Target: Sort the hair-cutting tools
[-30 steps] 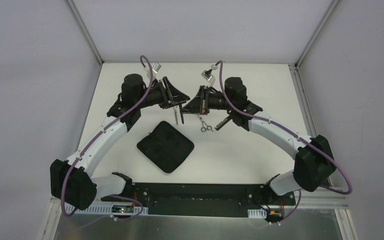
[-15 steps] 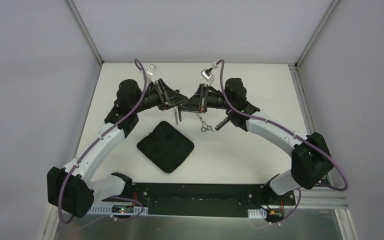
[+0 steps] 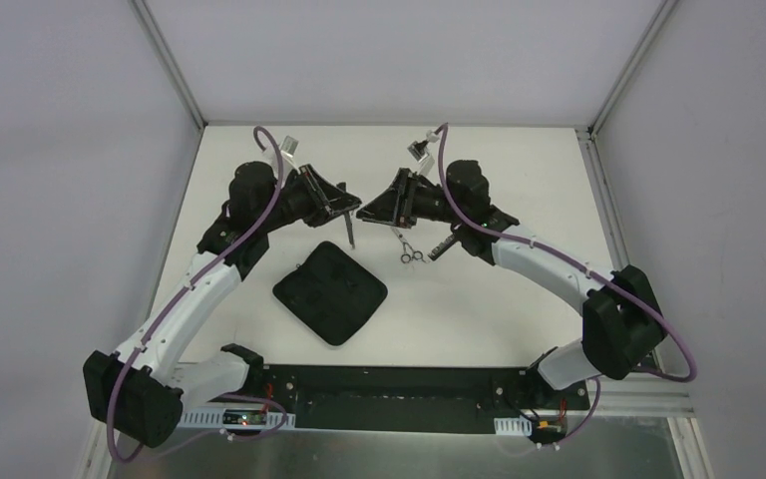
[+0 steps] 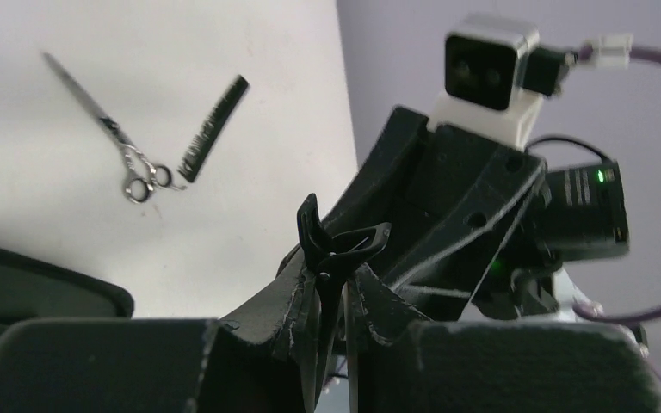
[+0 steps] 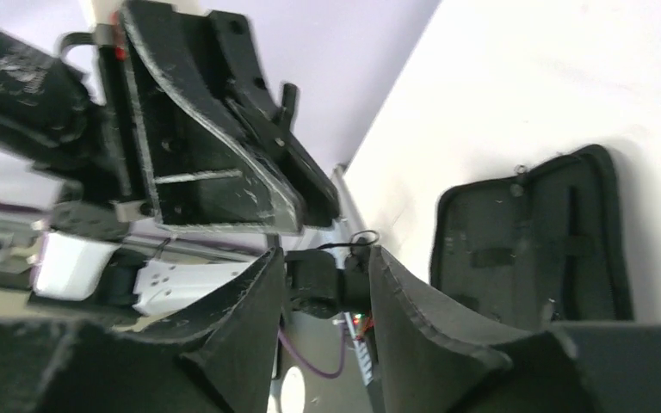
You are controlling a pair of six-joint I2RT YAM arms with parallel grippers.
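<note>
Just changed: the thin black tool (image 3: 351,232) passes from the right gripper (image 5: 325,258) to the left gripper (image 4: 331,288). A second ago it hung from the right fingers; now it hangs from the left ones, and the two grippers stand slightly apart.
Meaning for the task: the handover looks done, so the left arm can likely carry this tool to its place. It is not yet set down.
Left fingers: narrow, pinched on the tool's upper end, which pokes up between them. Whether its lower tip touches the table (image 3: 519,170) I cannot tell.
Right fingers: parted to a moderate gap, nothing between them, touching nothing, just across from the left fingertips.
Other tools: silver scissors (image 3: 408,249) and black comb (image 3: 442,245) lie just beside each other on the table, beneath the right fingers.
Zip case (image 3: 329,292): open, near side of both sets of fingers, untouched.
</note>
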